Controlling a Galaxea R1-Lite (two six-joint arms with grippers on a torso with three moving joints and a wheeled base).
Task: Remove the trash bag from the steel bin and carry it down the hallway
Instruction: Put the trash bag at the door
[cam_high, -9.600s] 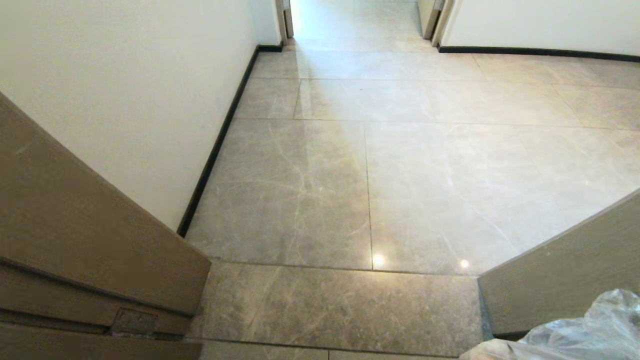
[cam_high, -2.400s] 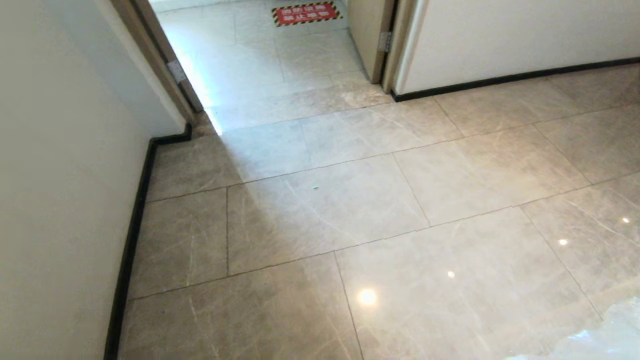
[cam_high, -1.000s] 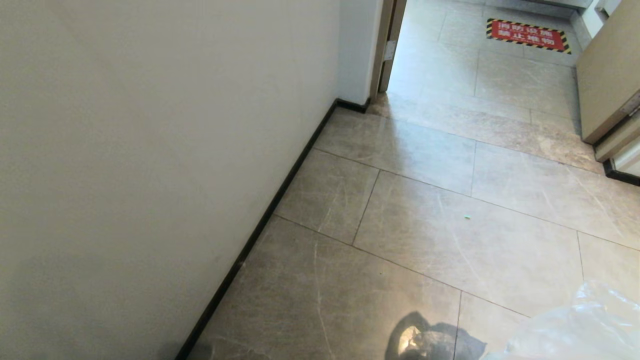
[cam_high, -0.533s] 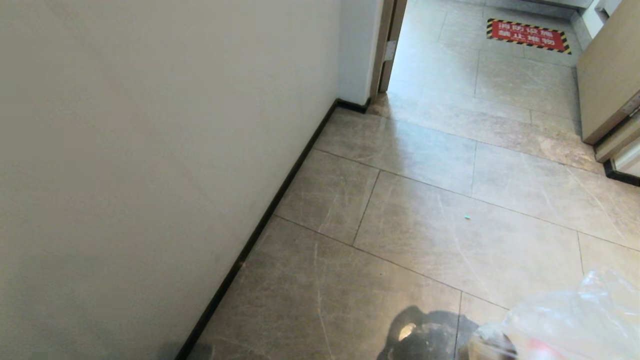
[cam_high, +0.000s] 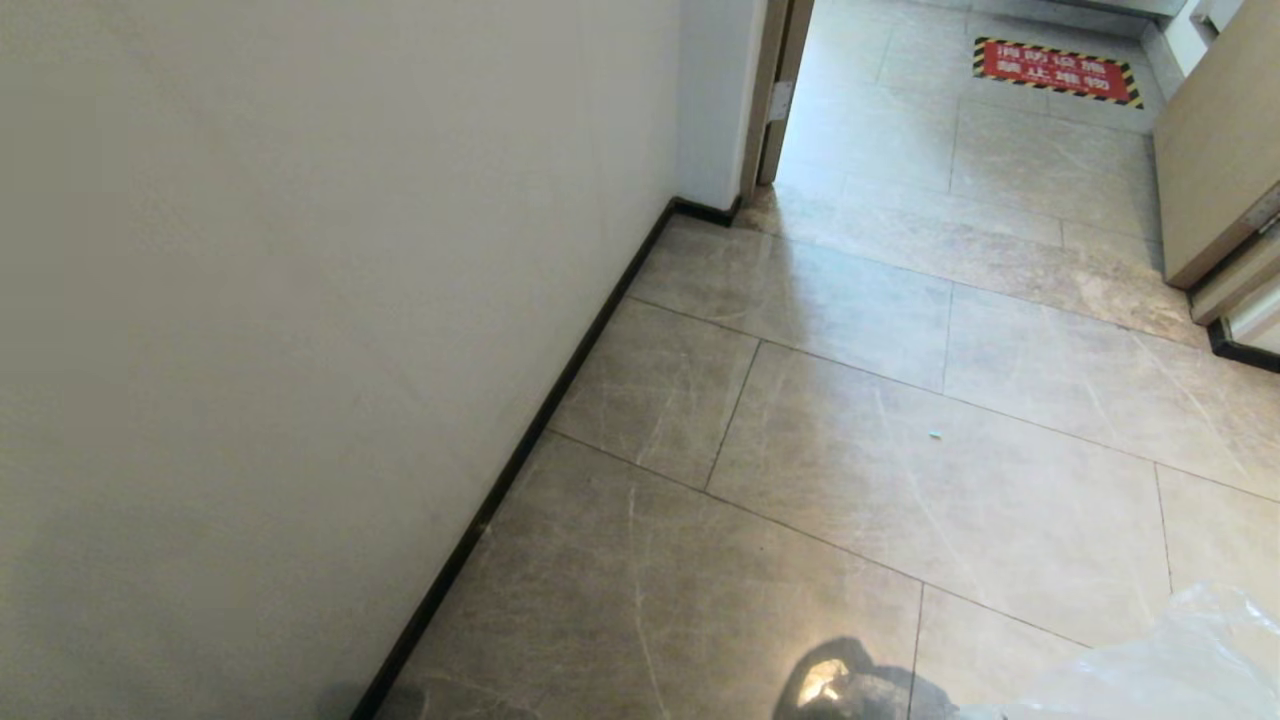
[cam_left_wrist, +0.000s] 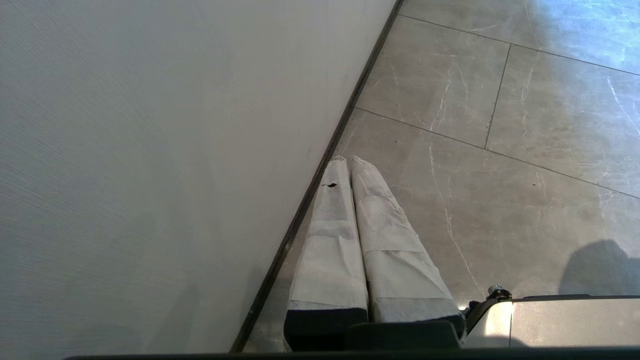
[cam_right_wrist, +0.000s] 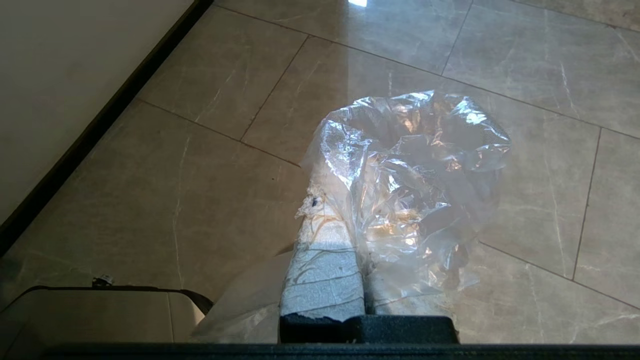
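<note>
So the right gripper (cam_right_wrist: 345, 220) had its fingers pinched tight on the trash bag (cam_right_wrist: 410, 175), whose crinkly mouth bunched up past the fingertips. It hung over the hallway (cam_high: 900, 500) tiles. The left gripper (cam_left_wrist: 350, 165), fingers pressed together, was empty near the black skirting (cam_high: 520, 450).

Clear crinkly trash bag (cam_right_wrist: 415, 185) pinched in right hand (cam_right_wrist: 345, 210), above glossy hallway (cam_high: 900, 500) tiles.

Both tools look alike: the left tool (cam_left_wrist: 351, 165) has two long tapering fingers (cam_left_wrist: 330, 240) wrapped in white cloth-like tape on black bases; the right tool's (cam_right_wrist: 345, 210) wrapping is frayed. Beside each sits a rounded, glossy white-and-black body shell (cam_left_wrist: 560, 320).
</note>
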